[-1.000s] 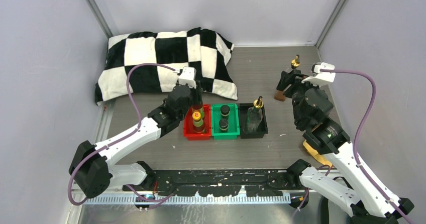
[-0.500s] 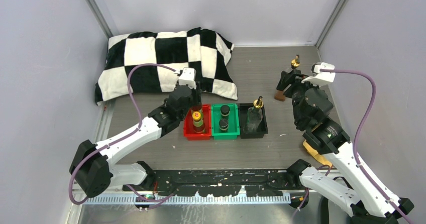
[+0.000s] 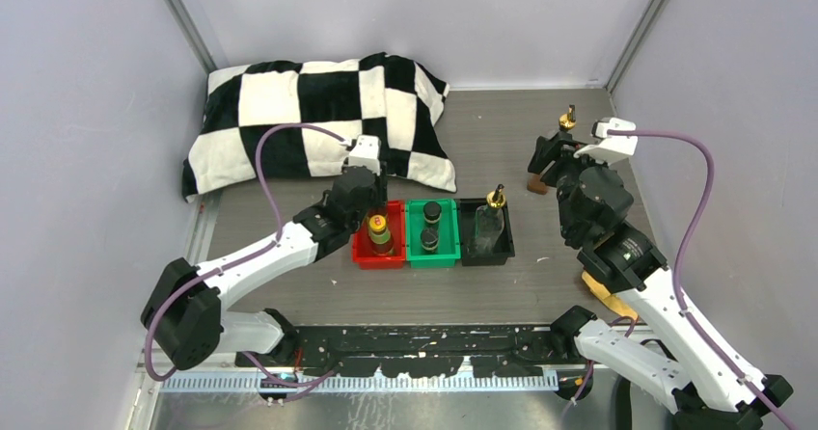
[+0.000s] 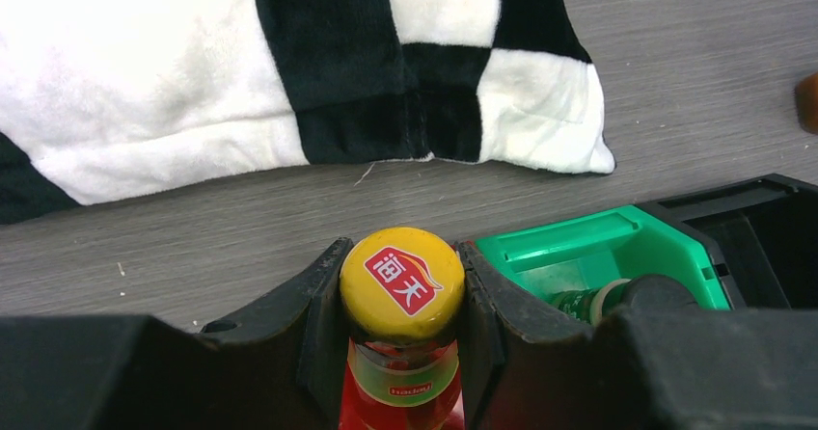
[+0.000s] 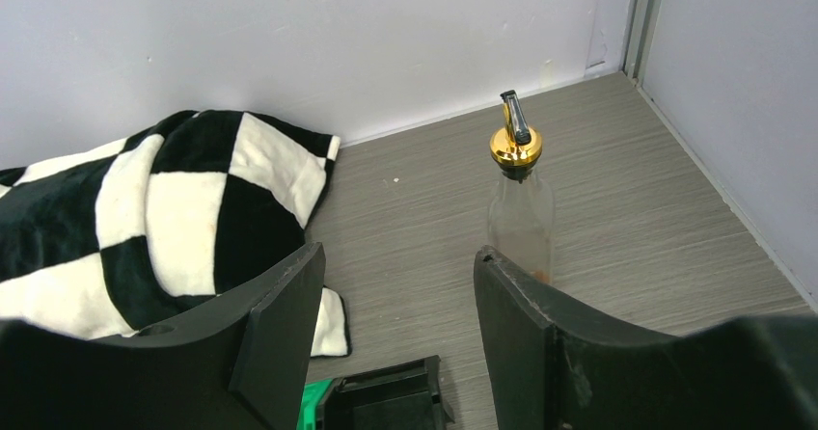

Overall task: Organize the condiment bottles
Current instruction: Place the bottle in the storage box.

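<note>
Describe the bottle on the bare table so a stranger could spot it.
From the checkered pillow, look across to the far right corner of the table. A tall clear glass bottle with a gold pourer stands there, beyond the right gripper. Unlike its twin in the black tray, it sits in no tray.

Table (image 3: 502, 131) bears checkered pillow (image 3: 309, 121), red tray (image 3: 381, 262), green tray (image 3: 432, 262), black tray (image 3: 487, 256), glass bottle (image 5: 521, 218).

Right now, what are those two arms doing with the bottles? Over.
Left gripper shut on yellow-capped bottle at red tray. Right gripper open, empty, facing glass bottle standing on table. Nothing between them.
</note>
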Tool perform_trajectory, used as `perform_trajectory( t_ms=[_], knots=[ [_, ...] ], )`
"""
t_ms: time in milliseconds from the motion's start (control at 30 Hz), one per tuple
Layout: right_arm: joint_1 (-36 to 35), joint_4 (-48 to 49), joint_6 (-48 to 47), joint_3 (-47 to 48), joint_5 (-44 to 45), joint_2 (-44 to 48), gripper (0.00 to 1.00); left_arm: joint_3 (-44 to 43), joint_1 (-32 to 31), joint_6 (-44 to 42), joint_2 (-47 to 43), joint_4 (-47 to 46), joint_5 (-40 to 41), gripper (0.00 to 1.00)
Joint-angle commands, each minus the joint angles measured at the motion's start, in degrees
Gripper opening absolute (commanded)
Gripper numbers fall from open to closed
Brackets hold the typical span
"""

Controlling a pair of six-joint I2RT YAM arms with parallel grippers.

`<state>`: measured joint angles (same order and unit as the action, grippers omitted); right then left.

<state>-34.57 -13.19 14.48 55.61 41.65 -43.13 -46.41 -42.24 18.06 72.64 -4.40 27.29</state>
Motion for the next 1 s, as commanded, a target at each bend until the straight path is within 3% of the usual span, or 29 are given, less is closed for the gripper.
perform_trajectory(
  t_ms=[0,600,967],
  knots=[
    [-0.26,3.30,-0.56,0.20,0.10,-0.46,0.64,-0.40,0.31,1.70,-0.99,-7.59,1.35,0.16],
    [-0.27,3.16,-0.20,0.37,-0.08,-0.16,0.64,1.19,0.31,1.21,-1.62,-9.17,2.25,0.20],
    [-0.31,3.28,0.39,0.64,-0.72,-0.82,0.64,5.52,1.68,-3.56,-4.20,-17.08,4.24,0.00]
  ],
)
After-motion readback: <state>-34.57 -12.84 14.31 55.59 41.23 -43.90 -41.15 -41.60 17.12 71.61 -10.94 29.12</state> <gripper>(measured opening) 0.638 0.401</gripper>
